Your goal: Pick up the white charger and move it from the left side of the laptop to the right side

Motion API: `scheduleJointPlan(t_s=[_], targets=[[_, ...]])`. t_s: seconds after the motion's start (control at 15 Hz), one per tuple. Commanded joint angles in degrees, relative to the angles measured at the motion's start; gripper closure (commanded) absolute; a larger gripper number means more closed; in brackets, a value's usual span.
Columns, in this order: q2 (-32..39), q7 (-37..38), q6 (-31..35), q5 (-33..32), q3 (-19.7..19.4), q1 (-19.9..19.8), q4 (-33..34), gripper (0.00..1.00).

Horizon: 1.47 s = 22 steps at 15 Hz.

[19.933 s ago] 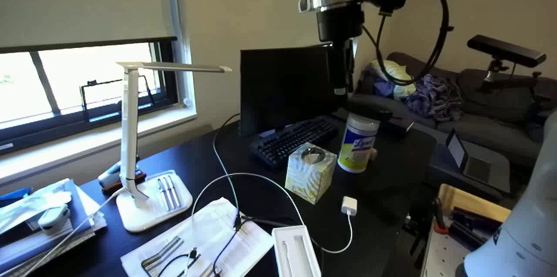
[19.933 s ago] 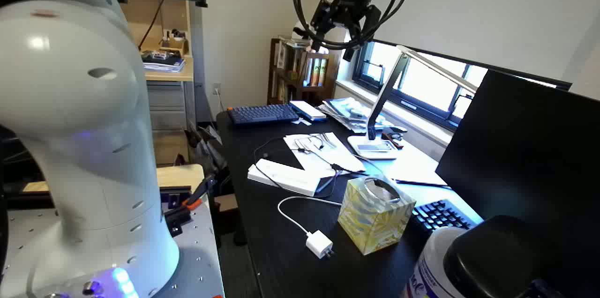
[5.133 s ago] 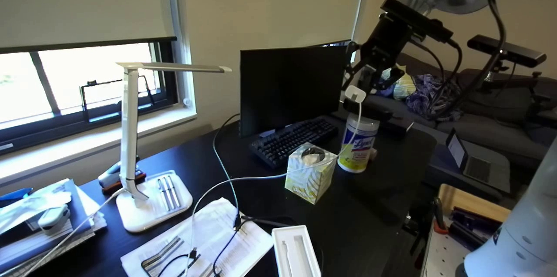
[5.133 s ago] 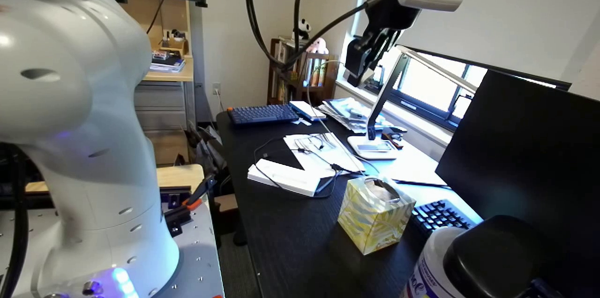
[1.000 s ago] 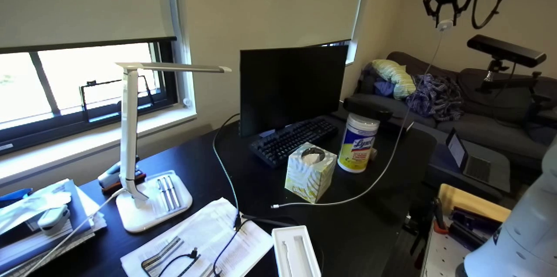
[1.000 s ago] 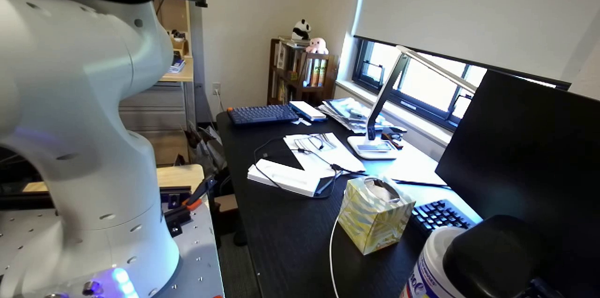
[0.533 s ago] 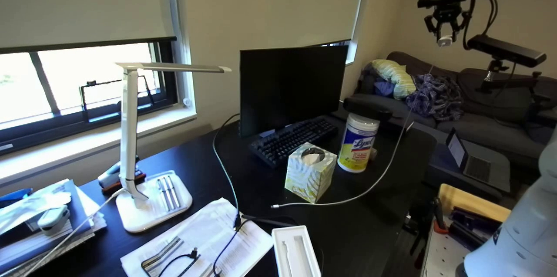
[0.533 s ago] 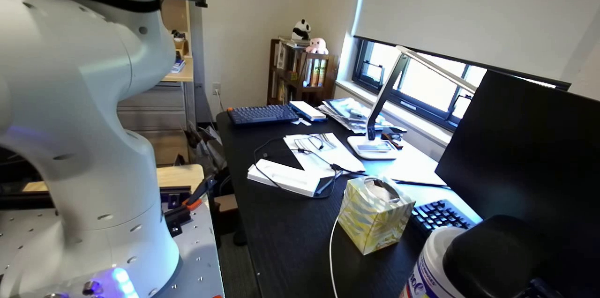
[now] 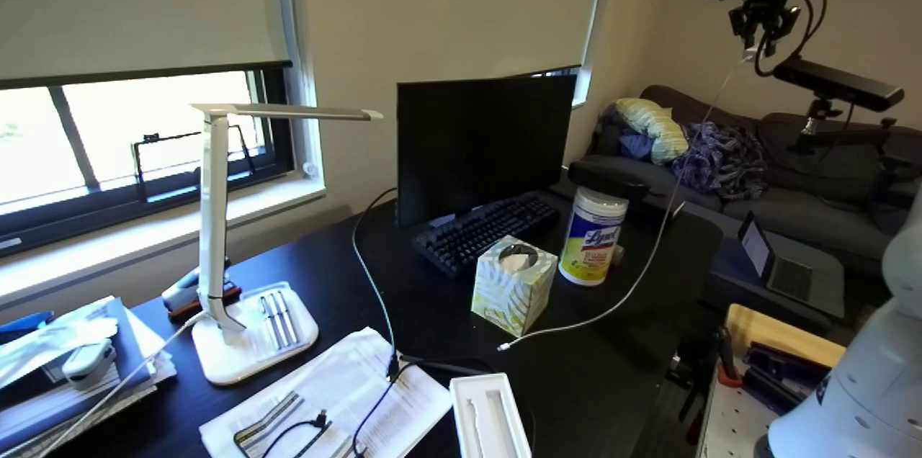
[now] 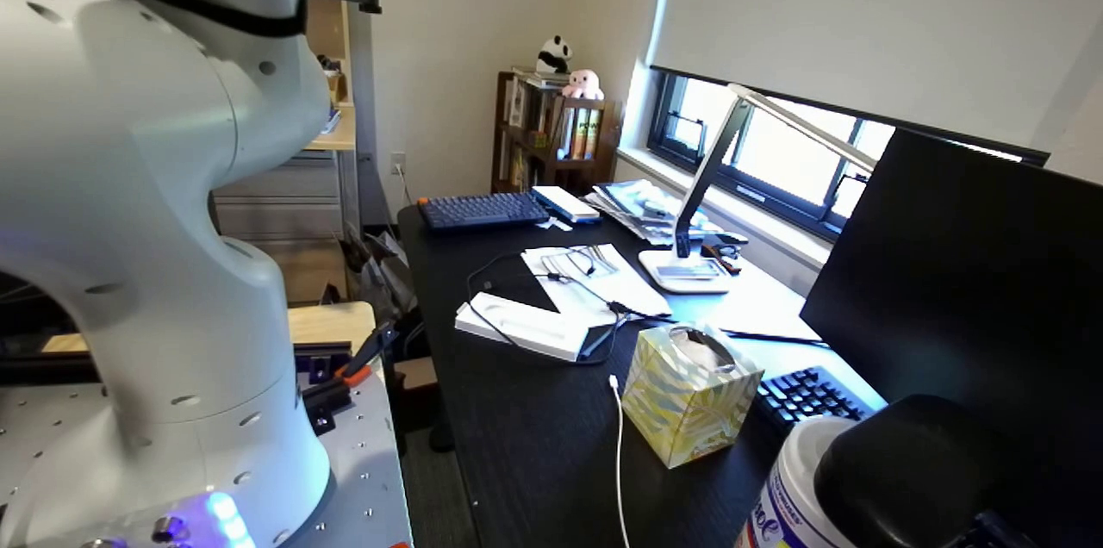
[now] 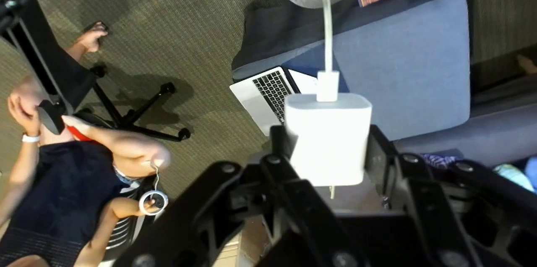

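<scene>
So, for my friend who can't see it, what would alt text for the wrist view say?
Two black fingers grip a white charger in midair, its white cable running off the top. Beyond are an open silver laptop, a blue-grey seat and, at picture left, a seated person.

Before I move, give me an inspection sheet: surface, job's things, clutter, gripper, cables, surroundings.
Surface: black desk, rounded corner.
Job's things: white cube-shaped charger, aloft; large black rectangular screen, on desk.
Clutter: pale square tissue box, white cylindrical Lysol canister, white paper sheets.
Gripper: black, two-fingered, shut on charger.
Cables: thin white cable from charger, loose end beside tissue box; black cables over paper sheets.
Surroundings: seated person in dark clothes, silver laptop (wrist view).
</scene>
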Motion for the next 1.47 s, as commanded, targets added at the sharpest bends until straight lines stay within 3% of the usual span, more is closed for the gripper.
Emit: scheduleJointPlan(t_s=[0.0, 0.2, 0.53, 0.6, 0.87, 0.93, 1.0, 1.13, 1.33, 1.4], targets=[[4.5, 5.3, -5.8, 2.8, 0.2, -2.4, 7.8, 0.78], [2.0, -1.9, -8.8, 2.8, 2.3, -0.6, 4.7, 0.78], [-1.5, -8.0, -9.3, 0.9, 6.3, 4.3, -1.4, 0.78], [1.5, -4.5, -8.6, 1.2, 5.1, 3.2, 2.0, 0.53], [0.8, -5.9, -8.7, 1.1, 5.8, 4.8, 0.4, 0.53], [0.7, -6.1, -8.7, 1.1, 5.8, 4.6, 0.3, 0.78], [0.9, -13.8, -9.9, -0.7, 6.4, 4.4, 0.5, 0.78], [2.1, -20.4, -9.0, 1.2, 7.2, 2.4, 2.0, 0.78], [2.6, -25.2, -11.5, -2.5, 6.3, 3.6, 2.9, 0.78], [1.7, -22.1, -9.0, -0.7, 6.1, 3.9, 0.6, 0.53]])
